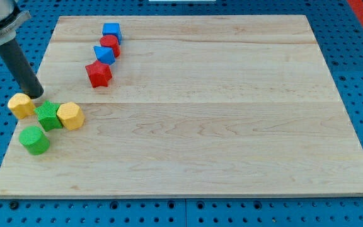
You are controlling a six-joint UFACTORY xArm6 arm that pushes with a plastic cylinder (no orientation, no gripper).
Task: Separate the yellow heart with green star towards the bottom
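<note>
The yellow heart (21, 105) lies near the board's left edge. The green star (48, 116) sits just to its right and a little lower, touching or nearly touching it. My tip (36, 94) rests on the board just above the gap between the heart and the star, close to the heart's upper right side. The rod slants up to the view's top left.
A yellow hexagon-like block (70, 116) touches the star's right side. A green cylinder (34, 140) lies below the star. A blue block (111, 30), a red block (110, 44), a blue block (104, 54) and a red star (99, 74) form a line at the upper left. The wooden board (232, 126) rests on a blue pegboard.
</note>
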